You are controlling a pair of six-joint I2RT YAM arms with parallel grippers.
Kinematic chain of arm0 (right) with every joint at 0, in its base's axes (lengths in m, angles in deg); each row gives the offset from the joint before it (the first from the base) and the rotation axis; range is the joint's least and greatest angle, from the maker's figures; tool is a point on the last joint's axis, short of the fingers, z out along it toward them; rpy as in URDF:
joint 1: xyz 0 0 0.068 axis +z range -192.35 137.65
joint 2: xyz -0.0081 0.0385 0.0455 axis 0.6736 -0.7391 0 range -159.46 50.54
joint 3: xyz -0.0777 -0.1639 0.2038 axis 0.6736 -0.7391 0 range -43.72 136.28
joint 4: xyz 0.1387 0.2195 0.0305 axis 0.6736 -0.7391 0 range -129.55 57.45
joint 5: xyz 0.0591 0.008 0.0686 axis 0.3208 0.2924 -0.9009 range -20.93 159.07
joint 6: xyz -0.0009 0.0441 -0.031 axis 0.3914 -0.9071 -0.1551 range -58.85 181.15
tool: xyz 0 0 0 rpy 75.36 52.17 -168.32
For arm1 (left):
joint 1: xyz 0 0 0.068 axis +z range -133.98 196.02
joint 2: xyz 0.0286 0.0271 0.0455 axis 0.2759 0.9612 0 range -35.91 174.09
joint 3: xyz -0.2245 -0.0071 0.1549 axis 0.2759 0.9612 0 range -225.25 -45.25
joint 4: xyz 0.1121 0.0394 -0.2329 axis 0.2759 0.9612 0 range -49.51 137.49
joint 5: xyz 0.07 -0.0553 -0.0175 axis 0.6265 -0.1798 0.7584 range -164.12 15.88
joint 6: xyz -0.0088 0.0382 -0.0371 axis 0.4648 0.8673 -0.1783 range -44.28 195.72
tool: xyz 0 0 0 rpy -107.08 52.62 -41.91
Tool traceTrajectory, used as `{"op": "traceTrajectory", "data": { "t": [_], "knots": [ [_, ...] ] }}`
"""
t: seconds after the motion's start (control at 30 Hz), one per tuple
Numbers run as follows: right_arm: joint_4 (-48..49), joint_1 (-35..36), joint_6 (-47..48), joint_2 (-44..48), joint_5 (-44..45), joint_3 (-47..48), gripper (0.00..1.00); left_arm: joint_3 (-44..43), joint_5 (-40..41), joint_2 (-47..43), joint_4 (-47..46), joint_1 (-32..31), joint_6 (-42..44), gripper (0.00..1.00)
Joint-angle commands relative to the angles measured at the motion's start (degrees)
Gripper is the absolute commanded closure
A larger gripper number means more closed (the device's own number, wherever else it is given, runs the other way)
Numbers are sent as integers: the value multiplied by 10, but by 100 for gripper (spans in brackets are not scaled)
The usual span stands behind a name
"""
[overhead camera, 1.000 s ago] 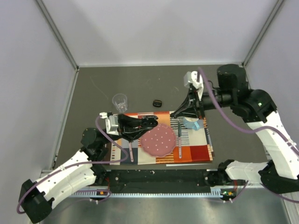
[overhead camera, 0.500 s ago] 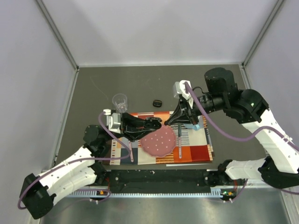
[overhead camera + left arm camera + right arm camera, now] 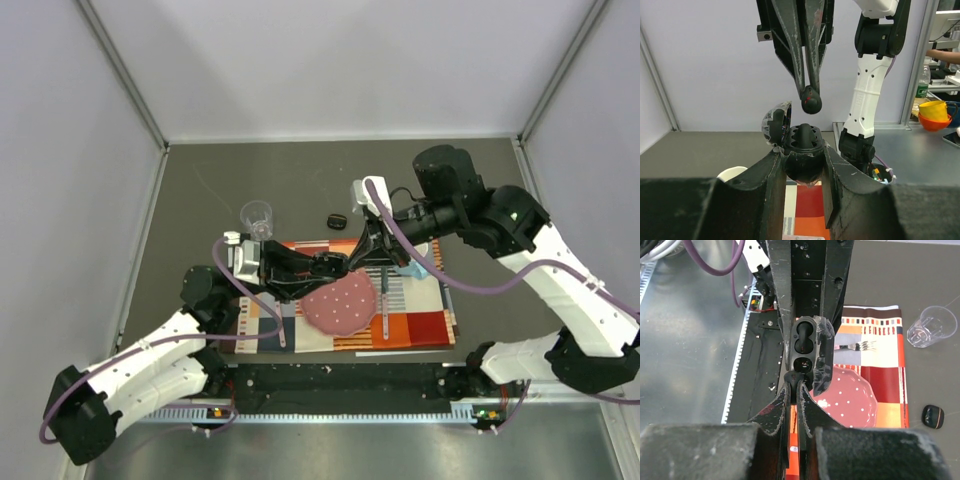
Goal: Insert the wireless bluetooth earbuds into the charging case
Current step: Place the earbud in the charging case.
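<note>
Earbud (image 3: pixel 811 102) pinched in right hand (image 3: pixel 794 385), hanging just above the open charging case (image 3: pixel 803 146), not touching it. Case clamped in left hand (image 3: pixel 322 266), lid tipped back, above pink plate (image 3: pixel 342 303) on tabletop (image 3: pixel 215 190).

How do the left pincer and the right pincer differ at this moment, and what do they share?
Load: the left pincer grips the open charging case; the right pincer pinches one tiny black earbud.
Spread: the left pincer is open a little around the case; the right pincer is nearly closed.
Pose: the left pincer lies roughly level; the right pincer points down, just above the case.
Both are black and shut on something.
</note>
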State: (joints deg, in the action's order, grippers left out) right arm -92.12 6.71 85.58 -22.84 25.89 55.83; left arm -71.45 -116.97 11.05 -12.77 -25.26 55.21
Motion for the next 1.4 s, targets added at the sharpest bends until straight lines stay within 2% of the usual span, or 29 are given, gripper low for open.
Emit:
{"op": "traceTrajectory", "data": {
  "t": [0.0,0.5,0.8,0.93,1.07,1.37],
  "knots": [
    [24,11,14,-7,-2,28,100,-21,-12,1,-42,2,-10,100],
    [31,26,18,-31,1,25,100,-18,-9,3,-55,3,-12,100],
    [31,28,7,-37,49,16,100,-12,3,0,-62,2,-11,100],
    [31,28,0,-39,70,14,92,-11,6,-2,-63,2,-8,100],
    [31,28,-3,-37,71,17,79,-11,8,-3,-62,2,-8,100],
    [55,28,-4,-8,73,28,70,-7,10,-4,-60,2,-8,100]
  ]
}}
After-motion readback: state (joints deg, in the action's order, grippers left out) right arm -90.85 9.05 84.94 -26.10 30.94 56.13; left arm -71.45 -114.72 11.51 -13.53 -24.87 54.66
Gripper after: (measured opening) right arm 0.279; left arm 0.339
